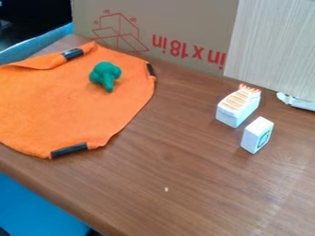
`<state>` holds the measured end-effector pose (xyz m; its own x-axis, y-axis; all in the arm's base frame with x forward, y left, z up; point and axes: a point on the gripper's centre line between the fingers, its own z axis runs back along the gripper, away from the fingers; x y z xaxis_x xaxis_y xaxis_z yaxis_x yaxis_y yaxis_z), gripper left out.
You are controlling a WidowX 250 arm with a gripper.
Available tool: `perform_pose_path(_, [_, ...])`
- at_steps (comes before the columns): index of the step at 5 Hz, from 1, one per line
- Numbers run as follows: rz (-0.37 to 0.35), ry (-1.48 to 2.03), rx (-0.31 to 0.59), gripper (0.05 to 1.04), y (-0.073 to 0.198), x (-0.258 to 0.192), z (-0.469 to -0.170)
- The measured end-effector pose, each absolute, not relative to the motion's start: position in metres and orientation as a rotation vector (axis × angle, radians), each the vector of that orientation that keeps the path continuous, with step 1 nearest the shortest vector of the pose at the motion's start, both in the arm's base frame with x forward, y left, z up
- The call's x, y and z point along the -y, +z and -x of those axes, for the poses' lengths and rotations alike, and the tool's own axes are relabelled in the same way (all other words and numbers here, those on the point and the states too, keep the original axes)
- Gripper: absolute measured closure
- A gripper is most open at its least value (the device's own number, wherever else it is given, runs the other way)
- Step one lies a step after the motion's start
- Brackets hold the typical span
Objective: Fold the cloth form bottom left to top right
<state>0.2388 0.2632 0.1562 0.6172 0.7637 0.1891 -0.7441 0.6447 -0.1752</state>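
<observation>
The gripper's state could not be told, whether spread, pressed together or pinching something, so no place could be measured from it. The orange cloth (67, 101) lay mostly spread on the brown table (184, 184), its far-left edge turned over in a loose ridge and its left part running out of view.

The green toy broccoli (106, 75) on the cloth's upper right looked like the chief risk: a fold toward the top right could have landed on it, left a lump, or rolled it off. The bottom-left edge looked thin and flat, so a shallow pinch might have slipped, and a low one might have scraped the tabletop. Dragging instead of lifting could have slid the whole cloth or bunched it against the ridge.

The table's front edge ran near the cloth's lower side, leaving a narrow strip for an approach there. Behind, the cardboard box (178, 32) stood near the cloth's far side and limited a long sweep. Toward the right, bare tabletop gave room before the striped block (237, 108) and the white block (256, 135).
</observation>
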Motion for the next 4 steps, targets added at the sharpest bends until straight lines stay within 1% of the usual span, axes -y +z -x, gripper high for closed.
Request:
perform_pose_path(1, [0.101,0.87,0.224,0.083,0.142,-0.264,-0.24])
perform_pose_path(2, [0.093,0.865,0.273,0.083,0.138,-0.271,-0.244])
perform_pose_path(3, [0.135,0.903,0.255,0.083,0.125,-0.29,-0.241])
perform_pose_path(4, [0.155,0.903,0.245,0.083,0.12,-0.302,-0.241])
